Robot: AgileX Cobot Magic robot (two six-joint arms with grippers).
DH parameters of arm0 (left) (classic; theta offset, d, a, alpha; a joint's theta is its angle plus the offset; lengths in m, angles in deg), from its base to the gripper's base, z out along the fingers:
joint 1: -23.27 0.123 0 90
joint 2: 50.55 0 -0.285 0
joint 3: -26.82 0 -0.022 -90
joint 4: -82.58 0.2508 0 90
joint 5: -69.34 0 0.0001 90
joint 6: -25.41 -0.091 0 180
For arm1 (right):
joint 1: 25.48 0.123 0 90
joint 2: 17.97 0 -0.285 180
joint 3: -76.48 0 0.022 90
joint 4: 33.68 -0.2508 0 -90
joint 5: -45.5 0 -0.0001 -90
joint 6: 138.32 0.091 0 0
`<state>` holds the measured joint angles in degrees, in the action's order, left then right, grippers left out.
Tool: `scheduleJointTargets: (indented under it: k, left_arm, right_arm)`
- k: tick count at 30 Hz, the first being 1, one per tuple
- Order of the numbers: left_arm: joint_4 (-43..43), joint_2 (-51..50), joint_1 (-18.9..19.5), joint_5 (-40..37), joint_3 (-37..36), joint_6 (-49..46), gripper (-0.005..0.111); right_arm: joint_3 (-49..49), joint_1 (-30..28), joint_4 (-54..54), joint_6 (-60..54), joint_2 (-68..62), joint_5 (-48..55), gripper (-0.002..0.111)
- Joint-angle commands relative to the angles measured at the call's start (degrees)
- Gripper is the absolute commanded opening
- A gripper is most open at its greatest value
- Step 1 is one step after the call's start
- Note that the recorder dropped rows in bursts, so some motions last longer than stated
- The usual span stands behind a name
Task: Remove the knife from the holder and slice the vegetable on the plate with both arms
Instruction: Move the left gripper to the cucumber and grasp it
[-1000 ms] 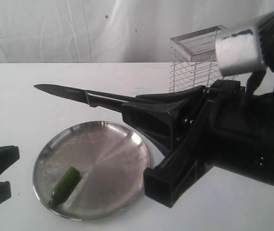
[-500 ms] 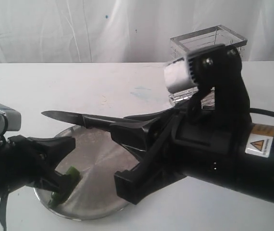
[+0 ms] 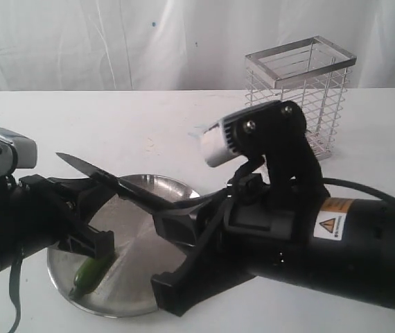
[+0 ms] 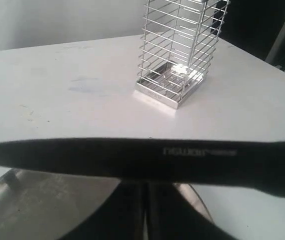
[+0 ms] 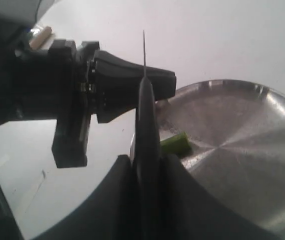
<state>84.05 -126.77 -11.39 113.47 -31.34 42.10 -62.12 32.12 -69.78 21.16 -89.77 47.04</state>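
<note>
Knife (image 3: 114, 182), slim and all-black, gripped by right hand (image 3: 173, 211), crosses above the closed left hand (image 3: 104, 198); glossy green pepper (image 3: 90, 272) lies crosswise beneath, on the round steel plate (image 3: 132, 277).

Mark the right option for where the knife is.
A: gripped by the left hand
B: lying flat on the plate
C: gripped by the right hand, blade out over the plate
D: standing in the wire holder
C: the right hand is closed on the handle of the knife, and the blade reaches out above the plate.
</note>
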Motion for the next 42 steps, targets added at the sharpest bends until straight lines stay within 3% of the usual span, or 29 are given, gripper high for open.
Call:
scheduleJointTargets:
  k: [1, 12, 19, 22, 26, 29, 32, 37, 42]
  left_arm:
    - [0.3, 0.44, -0.36, 0.83, 0.38, -1.65, 0.0]
    - [2.24, 0.86, -0.36, -2.53, 0.38, -1.63, 0.0]
    - [2.24, 9.21, -0.36, -18.61, 0.38, -6.6, 0.0]
    - [2.24, 13.36, -0.36, -25.05, 0.38, -6.6, 0.0]
    - [2.24, 18.1, -0.36, -30.81, 0.38, -7.78, 0.0]
    - [2.24, 20.87, -0.36, -33.79, 0.38, -7.67, 0.0]
    - [1.53, 21.59, -0.36, -34.75, 0.38, -7.55, 0.0]
    - [-0.19, 18.04, -0.25, -33.93, 0.38, -7.55, 0.0]
    - [-4.68, 13.36, -0.25, -27.45, 0.38, -7.65, 0.0]
  right_arm:
    - [-0.08, 0.11, 0.05, 0.11, -1.36, 4.83, 0.003]
    - [-0.08, -0.01, 0.52, 0.09, -2.39, 2.87, 0.0]
    - [-0.08, -0.67, 0.52, 0.4, -2.39, 0.14, 0.0]
    - [-0.05, -1.68, 1.21, 0.28, -2.5, 4.74, 0.0]
    - [0.05, -1.68, 8.42, 1.83, -5.14, 14.41, 0.0]
    - [0.05, -1.68, 17.03, 8.12, -7.86, 13.94, 0.0]
    - [0.05, -1.68, 25.36, 16.93, -10.53, 12.29, 0.0]
    - [0.05, -1.68, 25.68, 17.34, -14.3, 9.45, 0.0]
    - [-0.1, -1.68, 25.68, 18.35, -16.95, 4.32, 0.0]
